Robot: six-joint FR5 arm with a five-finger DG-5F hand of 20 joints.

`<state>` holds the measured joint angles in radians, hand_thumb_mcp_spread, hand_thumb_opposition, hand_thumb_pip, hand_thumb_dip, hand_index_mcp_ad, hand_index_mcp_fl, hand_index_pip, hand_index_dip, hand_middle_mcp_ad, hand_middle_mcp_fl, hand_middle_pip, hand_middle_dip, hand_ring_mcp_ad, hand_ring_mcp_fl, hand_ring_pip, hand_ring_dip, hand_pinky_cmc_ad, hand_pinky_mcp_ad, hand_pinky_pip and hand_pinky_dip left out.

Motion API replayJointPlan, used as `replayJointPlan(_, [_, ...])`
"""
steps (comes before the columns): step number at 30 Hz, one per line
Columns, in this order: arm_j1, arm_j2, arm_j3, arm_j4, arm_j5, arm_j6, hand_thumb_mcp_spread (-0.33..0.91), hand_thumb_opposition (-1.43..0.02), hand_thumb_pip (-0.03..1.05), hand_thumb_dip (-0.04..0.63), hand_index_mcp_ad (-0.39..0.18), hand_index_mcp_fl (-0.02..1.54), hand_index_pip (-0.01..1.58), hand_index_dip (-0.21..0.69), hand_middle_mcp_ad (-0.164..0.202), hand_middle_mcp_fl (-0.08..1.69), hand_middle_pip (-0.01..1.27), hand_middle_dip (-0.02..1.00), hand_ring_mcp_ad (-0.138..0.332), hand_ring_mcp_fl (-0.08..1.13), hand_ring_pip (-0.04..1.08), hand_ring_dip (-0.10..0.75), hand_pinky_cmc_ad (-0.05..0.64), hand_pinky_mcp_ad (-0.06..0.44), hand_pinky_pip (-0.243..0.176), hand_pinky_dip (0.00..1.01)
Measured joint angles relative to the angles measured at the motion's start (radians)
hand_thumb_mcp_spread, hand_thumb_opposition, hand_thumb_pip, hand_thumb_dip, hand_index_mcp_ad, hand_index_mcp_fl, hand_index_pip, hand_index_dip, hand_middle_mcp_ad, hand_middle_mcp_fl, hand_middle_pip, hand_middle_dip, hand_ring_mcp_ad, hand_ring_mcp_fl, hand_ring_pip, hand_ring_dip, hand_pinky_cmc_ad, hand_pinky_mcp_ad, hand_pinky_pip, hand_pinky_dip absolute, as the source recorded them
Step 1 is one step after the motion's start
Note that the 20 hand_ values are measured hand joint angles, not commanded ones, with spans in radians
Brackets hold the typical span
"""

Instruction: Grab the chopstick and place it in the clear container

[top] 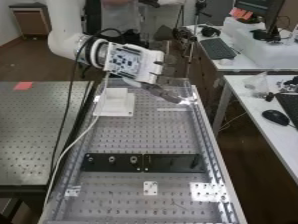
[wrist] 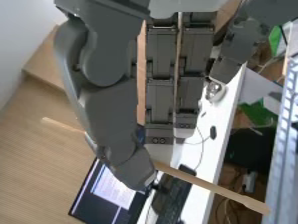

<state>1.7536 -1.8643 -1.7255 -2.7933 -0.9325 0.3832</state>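
Bench [top: 133, 137] bears white stand [top: 118, 106], black plates [top: 174, 163]; white cable [top: 68, 150] crosses edge. Robot hand [top: 136, 64] grips chopstick [wrist: 216, 189].

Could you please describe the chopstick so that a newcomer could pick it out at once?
In the wrist view, start from the big dark grey hand and follow its thick thumb towards the tip. The chopstick passes behind the thumb, jutting out on both sides. It is slim, straight and pale wooden, unlike the black keyboard beyond it.
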Motion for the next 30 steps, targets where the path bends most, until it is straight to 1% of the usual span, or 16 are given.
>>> replayJointPlan(1, [0.016,0.004,-0.007,-0.01,0.012,0.019,0.76,-1.11,0.42,0.302,-0.133,1.38,0.2,0.412,0.045,1.26,0.36,0.57,0.023,0.89,0.08,0.29,0.454,0.246,0.073,0.15])
replayJointPlan(2, [0.018,0.004,-0.008,-0.011,0.014,0.021,0.76,-1.11,0.42,0.302,-0.133,1.38,0.2,0.412,0.045,1.26,0.36,0.57,0.023,0.89,0.08,0.295,0.463,0.246,0.077,0.15])
replayJointPlan(6, [0.053,0.005,-0.019,-0.045,0.044,0.084,0.75,-1.11,0.42,0.302,-0.133,1.38,0.2,0.414,0.045,1.26,0.36,0.56,0.024,0.89,0.08,0.291,0.454,0.25,0.086,0.15])
replayJointPlan(9, [0.086,-0.006,-0.017,-0.081,0.059,0.137,0.75,-1.11,0.42,0.302,-0.133,1.38,0.2,0.41,0.045,1.25,0.36,0.56,0.024,0.88,0.08,0.29,0.45,0.246,0.089,0.15])
replayJointPlan(10, [0.095,-0.013,-0.015,-0.09,0.06,0.148,0.74,-1.11,0.42,0.302,-0.133,1.38,0.2,0.41,0.045,1.25,0.36,0.56,0.024,0.9,0.08,0.3,0.459,0.246,0.089,0.15])
replayJointPlan(11, [0.1,-0.018,-0.012,-0.097,0.061,0.154,0.73,-1.13,0.42,0.304,-0.133,1.38,0.2,0.41,0.045,1.25,0.36,0.56,0.024,0.9,0.08,0.29,0.456,0.246,0.089,0.15])
replayJointPlan(15, [0.117,-0.048,0.007,-0.134,0.056,0.173,0.73,-1.13,0.42,0.304,-0.133,1.38,0.2,0.41,0.045,1.25,0.36,0.56,0.024,0.89,0.08,0.291,0.454,0.244,0.089,0.15])
replayJointPlan(19, [0.13,-0.092,0.033,-0.174,0.036,0.194,0.73,-1.13,0.42,0.304,-0.133,1.38,0.2,0.41,0.042,1.26,0.36,0.56,0.024,0.88,0.08,0.291,0.45,0.244,0.089,0.15])
replayJointPlan(21, [0.134,-0.106,0.043,-0.186,0.027,0.196,0.73,-1.13,0.42,0.3,-0.133,1.38,0.2,0.41,0.044,1.26,0.36,0.56,0.024,0.9,0.08,0.291,0.461,0.243,0.091,0.15])
replayJointPlan(27, [0.134,-0.129,0.06,-0.197,0.011,0.197,0.73,-1.13,0.42,0.3,-0.133,1.38,0.2,0.41,0.042,1.26,0.36,0.56,0.024,0.9,0.08,0.291,0.45,0.248,0.087,0.15])
replayJointPlan(30, [0.134,-0.141,0.067,-0.198,0.003,0.205,0.72,-1.13,0.42,0.3,-0.133,1.38,0.2,0.41,0.042,1.28,0.36,0.54,0.024,0.88,0.08,0.291,0.45,0.248,0.087,0.15])
